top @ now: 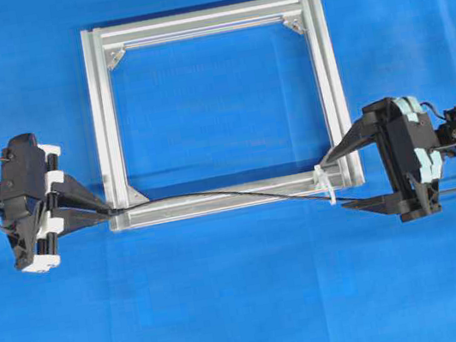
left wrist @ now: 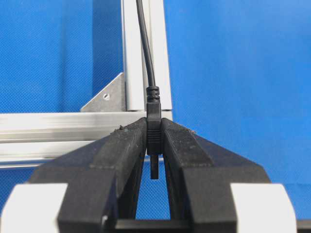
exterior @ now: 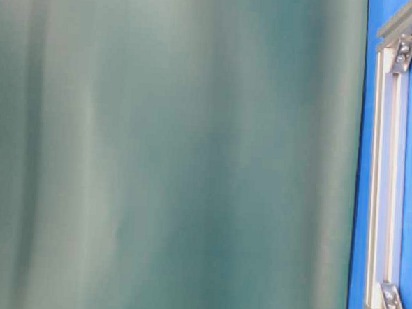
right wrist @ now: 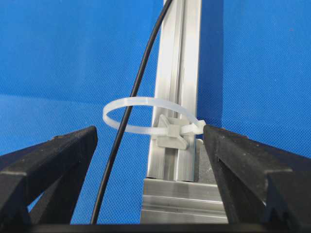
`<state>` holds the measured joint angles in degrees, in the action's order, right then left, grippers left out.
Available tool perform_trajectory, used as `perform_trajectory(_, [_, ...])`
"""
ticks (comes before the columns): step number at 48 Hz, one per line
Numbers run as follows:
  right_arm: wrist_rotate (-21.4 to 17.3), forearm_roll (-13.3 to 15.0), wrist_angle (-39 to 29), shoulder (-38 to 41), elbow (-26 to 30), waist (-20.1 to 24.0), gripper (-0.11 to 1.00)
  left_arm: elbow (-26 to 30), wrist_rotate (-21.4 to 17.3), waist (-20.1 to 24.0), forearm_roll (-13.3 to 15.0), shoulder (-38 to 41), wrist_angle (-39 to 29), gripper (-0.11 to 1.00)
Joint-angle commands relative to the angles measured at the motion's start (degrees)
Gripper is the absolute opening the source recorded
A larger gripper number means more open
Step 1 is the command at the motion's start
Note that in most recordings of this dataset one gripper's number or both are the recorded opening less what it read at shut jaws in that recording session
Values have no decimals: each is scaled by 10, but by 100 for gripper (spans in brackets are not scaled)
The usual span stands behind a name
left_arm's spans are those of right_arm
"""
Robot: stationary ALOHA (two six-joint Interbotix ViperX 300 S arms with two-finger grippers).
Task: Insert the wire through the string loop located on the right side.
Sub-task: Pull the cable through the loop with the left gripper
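A: Left hand (left wrist: pixel 154 145)?
B: Clamped on the plug of the wire (top: pixel 214 195), at the lower left corner of the aluminium frame (top: pixel 106 112).
A: Wire path?
B: It runs along the frame's near rail and passes through the cable-tie loop (right wrist: pixel 146 116), mounted at the lower right corner.
A: Right hand (top: pixel 344 179)?
B: Fingers spread wide, straddling the loop, gripping nothing. Blue desk (top: pixel 249 306) beneath.

Black arms (top: pixel 17 183) with ridged black fingers (left wrist: pixel 121 150) (white-capped left)
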<state>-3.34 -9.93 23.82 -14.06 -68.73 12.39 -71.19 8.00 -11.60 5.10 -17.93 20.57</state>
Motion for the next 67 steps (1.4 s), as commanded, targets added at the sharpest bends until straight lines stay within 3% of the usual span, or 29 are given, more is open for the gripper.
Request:
perform_trajectory(1, [1, 1, 4, -6, 6, 0, 96, 7, 0, -4, 0, -1, 1, 8])
perform_trajectory(27, [2, 1, -2, -7, 9, 0, 96, 16, 4, -4, 0, 3, -42, 11])
perform_trajectory(37, [2, 1, -10, -17, 8, -1, 96, 13, 18, -4, 0, 3, -54, 72])
perform_trajectory(42, [2, 1, -10, -25, 6, -1, 96, 12, 19, -4, 0, 1, -62, 91])
perform_trajectory(55, [2, 1, -28, -48, 7, -1, 96, 23, 19, -4, 0, -4, -62, 90])
perform_trajectory(67, [15, 1, -91, -109, 22, -11, 96, 53, 12, 1, -2, -46, -76, 90])
